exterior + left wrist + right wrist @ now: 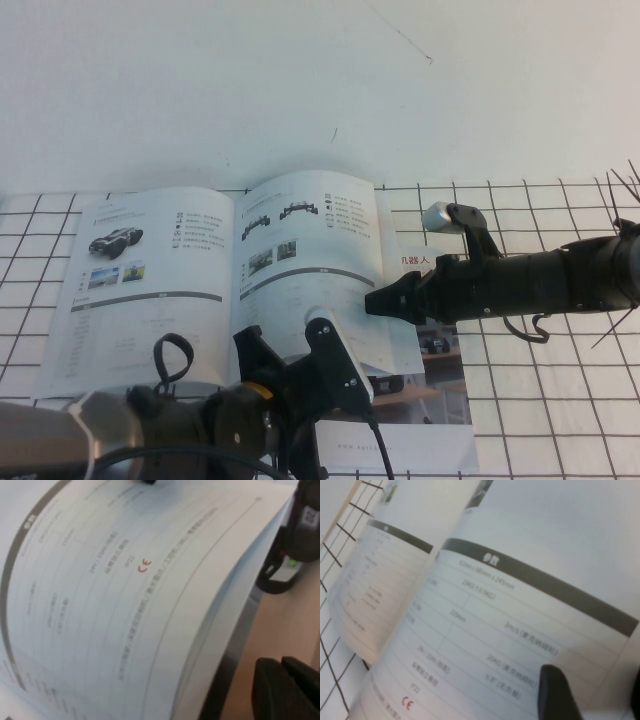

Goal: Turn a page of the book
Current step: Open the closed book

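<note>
The right gripper (372, 301), jaws apart, sits at the outer edge of the raised page (310, 250) of the book (160, 290). The left gripper (285, 350) rests below that page near the spine; whether its jaws are apart I cannot tell.

The high view looks down from a raised spot on the robot's own side, facing the far edge of the worktop (540, 330), and takes in the whole open book (225, 275) and both arms from a moderate distance. The left wrist view sits very close to the page (125, 595), looking along its curved lower part past the left gripper (300, 350). The right wrist view is also very near, facing the same page (520, 610) from the right gripper (385, 300) side. Both wrist views share the spec table with the red CE mark (144, 565), which the high view shows only as faint print.
</note>
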Robot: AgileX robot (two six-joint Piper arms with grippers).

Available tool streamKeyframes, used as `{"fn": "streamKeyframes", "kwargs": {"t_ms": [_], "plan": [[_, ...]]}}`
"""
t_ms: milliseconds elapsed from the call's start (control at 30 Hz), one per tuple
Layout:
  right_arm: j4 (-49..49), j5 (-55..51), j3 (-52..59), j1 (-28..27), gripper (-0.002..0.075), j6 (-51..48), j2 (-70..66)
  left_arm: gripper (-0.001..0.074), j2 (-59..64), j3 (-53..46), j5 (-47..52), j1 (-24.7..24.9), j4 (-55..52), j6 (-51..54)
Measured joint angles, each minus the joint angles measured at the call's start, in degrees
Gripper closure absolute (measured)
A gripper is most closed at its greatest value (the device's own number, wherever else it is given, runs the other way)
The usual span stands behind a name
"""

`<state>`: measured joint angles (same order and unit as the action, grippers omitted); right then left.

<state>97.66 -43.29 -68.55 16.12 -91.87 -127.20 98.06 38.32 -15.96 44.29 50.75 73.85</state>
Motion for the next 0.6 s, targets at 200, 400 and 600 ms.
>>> {"fn": "streamKeyframes", "kwargs": {"t_ms": [200,400,600], "plan": [[0.0,0.0,0.0,0.0,0.0393,0.0,0.0,0.0738,2.1,0.0,-7.7,0.0,-2.0,-1.3],[0.0,0.0,0.0,0.0,0.0393,0.0,0.0,0.0738,3.6,0.0,-9.4,0.0,-9.5,-8.8],[0.0,-0.1,0.0,0.0,0.0393,0.0,0.0,0.0738,6.6,0.0,-13.7,0.0,-13.0,-14.4]]}}
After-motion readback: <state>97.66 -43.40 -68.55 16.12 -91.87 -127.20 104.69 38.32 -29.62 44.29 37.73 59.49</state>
